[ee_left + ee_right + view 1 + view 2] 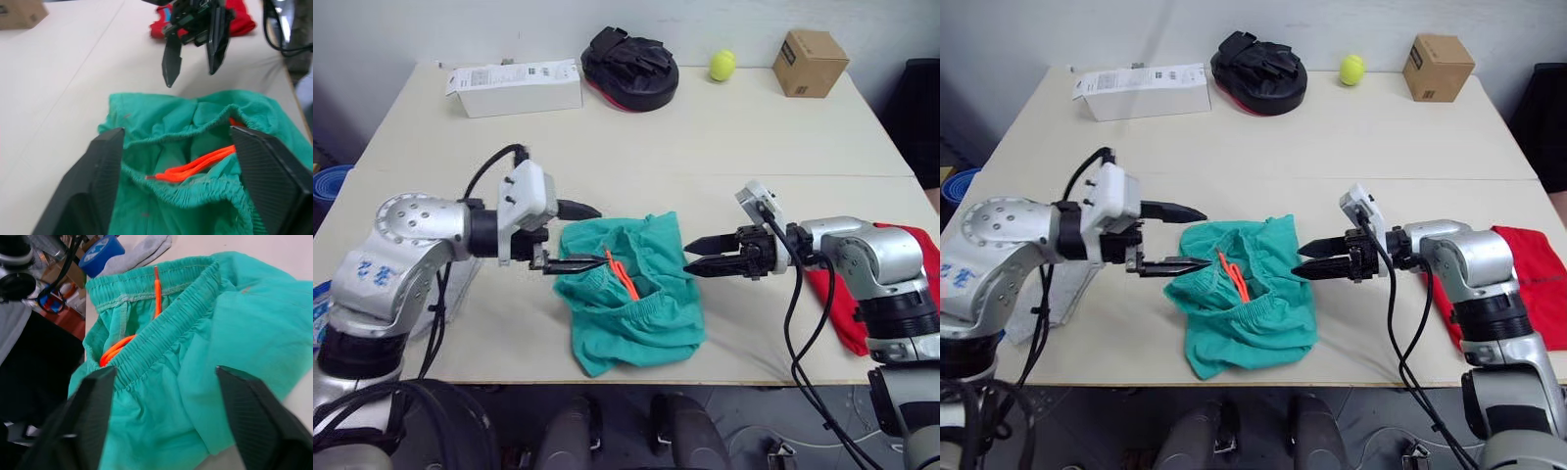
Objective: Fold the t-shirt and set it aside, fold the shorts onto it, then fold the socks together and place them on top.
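Teal shorts (631, 294) bunched at lower centre, orange drawstring (623, 276) exposed. Left gripper (576, 238) and right gripper (703, 257) flanking, both spread wide, empty.

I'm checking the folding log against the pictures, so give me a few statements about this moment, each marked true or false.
1. The shorts lie crumpled between the two grippers. True.
2. The left gripper is shut on the t-shirt. False: it is open at the shorts' waistband, and the t-shirt lies by the right arm.
3. An orange drawstring shows at the waistband. True.
4. The right gripper is open. True.
5. The shorts already rest on the t-shirt. False: they lie apart on the table.
6. The tennis ball sits on the shorts. False: it is at the table's far side.
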### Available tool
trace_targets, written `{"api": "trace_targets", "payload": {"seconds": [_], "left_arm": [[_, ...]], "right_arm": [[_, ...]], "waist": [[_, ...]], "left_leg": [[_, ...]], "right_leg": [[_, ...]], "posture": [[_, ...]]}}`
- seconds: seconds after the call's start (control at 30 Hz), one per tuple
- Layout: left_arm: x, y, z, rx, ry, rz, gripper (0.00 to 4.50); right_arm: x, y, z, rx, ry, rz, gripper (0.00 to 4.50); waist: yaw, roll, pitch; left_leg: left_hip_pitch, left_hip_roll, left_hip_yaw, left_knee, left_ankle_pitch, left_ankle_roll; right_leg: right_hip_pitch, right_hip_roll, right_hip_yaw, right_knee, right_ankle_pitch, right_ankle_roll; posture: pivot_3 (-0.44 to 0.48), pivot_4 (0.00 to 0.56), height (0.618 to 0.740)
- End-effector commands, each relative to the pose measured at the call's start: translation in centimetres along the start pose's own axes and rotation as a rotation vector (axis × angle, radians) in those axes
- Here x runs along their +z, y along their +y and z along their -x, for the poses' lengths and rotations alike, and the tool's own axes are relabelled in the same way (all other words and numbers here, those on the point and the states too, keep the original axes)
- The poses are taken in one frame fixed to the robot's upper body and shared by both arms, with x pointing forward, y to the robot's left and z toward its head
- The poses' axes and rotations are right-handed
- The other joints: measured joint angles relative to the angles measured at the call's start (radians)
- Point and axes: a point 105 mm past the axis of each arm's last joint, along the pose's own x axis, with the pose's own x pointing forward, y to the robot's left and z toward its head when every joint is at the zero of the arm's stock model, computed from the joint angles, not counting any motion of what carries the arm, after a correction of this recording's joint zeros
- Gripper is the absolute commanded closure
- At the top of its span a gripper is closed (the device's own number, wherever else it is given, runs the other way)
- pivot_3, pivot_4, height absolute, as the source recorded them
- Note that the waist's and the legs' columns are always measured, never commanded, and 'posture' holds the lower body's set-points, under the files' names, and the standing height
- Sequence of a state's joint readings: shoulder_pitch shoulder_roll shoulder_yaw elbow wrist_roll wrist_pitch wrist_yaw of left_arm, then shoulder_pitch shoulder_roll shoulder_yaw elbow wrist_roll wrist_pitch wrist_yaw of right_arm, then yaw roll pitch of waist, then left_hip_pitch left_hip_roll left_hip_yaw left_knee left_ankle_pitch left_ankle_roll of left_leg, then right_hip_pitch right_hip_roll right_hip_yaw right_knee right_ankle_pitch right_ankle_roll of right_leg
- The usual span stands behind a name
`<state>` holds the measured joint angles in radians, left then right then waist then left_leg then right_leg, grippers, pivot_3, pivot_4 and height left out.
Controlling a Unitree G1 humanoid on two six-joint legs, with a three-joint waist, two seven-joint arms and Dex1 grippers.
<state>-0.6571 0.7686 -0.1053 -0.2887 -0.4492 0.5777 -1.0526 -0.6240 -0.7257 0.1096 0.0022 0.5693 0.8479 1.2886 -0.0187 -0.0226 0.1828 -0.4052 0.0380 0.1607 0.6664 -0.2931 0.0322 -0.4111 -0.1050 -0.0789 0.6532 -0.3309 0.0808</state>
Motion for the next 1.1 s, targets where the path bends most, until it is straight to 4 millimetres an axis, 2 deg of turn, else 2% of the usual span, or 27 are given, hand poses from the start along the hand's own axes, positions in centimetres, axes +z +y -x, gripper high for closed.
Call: {"api": "trace_targets", "payload": {"seconds": [0.03,0.2,0.27,0.43,0.6,0.83,0.97,1.03,1.1], "left_arm": [[-0.9,1.2,-2.1,-0.056,0.042,-0.092,2.43],[-1.3,3.5,-5.7,-0.144,0.07,-0.18,4.03],[-1.4,3.9,-6.8,-0.186,0.082,-0.206,4.47],[-3.6,4.5,-8.7,-0.246,0.189,-0.257,4.47],[-6.0,3.7,-8.1,-0.34,0.301,-0.296,4.47],[-10.1,2.2,-5.7,-0.448,0.463,-0.367,4.47],[-11.6,2.6,-5.7,-0.397,0.507,-0.39,4.47],[-11.7,3.0,-6.0,-0.354,0.493,-0.379,4.47],[-10.8,3.5,-6.4,-0.317,0.44,-0.346,4.47]], "right_arm": [[-0.4,0.6,-0.3,-0.018,0.065,0.195,2.64],[-1.4,1.0,-1.6,-0.003,0.131,0.321,4.42],[-1.5,1.1,-2.4,0.012,0.141,0.353,4.5],[-2.2,2.5,-5.7,0.096,0.165,0.415,4.5],[-3.4,3.4,-7.6,0.13,0.223,0.477,4.5],[-6.4,2.3,-8.1,0.073,0.356,0.621,4.5],[-7.9,2.1,-7.9,0.07,0.406,0.696,4.5],[-7.5,2.3,-8.0,0.055,0.366,0.702,4.5],[-6.0,2.9,-7.9,0.047,0.274,0.714,4.5]], "waist": [[0.003,0.0,0.0],[0.017,0.0,0.0],[0.017,0.0,0.0],[0.012,0.0,0.0],[0.012,0.0,0.0],[0.012,0.0,0.0],[0.01,-0.001,0.0],[0.01,-0.001,-0.001],[0.01,-0.002,-0.001]], "left_leg": [[0.0,0.0,0.0,0.0,0.0,0.0],[0.0,0.001,0.004,0.002,0.0,0.0],[0.0,0.001,0.004,0.003,0.0,0.0],[0.0,0.005,0.007,0.003,0.0,0.0],[0.0,0.007,0.007,0.004,0.0,0.0],[-0.001,0.007,0.007,0.008,-0.002,0.0],[0.001,0.008,0.005,0.01,-0.002,0.0],[0.002,0.009,0.004,0.012,-0.003,0.0],[0.003,0.009,0.003,0.014,-0.003,0.0]], "right_leg": [[0.0,0.0,0.0,0.0,0.0,0.0],[-0.001,0.006,0.001,0.0,0.001,0.001],[-0.001,0.007,-0.001,0.0,0.001,0.001],[-0.003,0.007,-0.002,0.0,0.001,0.001],[-0.004,0.007,-0.002,0.001,0.001,0.001],[-0.004,0.006,-0.001,0.003,0.001,0.001],[-0.001,0.007,-0.001,0.003,0.0,0.001],[0.002,0.006,0.0,0.004,0.0,0.001],[0.003,0.006,0.001,0.005,0.0,0.001]], "posture": [[0.0,0.15,0.74],[0.0,0.15,0.74],[0.0,0.15,0.74],[0.0,0.15,0.74],[0.0,0.15,0.74],[0.0,0.15,0.74],[0.0,0.15,0.74],[0.0,0.15,0.74],[0.0,0.15,0.74]]}}
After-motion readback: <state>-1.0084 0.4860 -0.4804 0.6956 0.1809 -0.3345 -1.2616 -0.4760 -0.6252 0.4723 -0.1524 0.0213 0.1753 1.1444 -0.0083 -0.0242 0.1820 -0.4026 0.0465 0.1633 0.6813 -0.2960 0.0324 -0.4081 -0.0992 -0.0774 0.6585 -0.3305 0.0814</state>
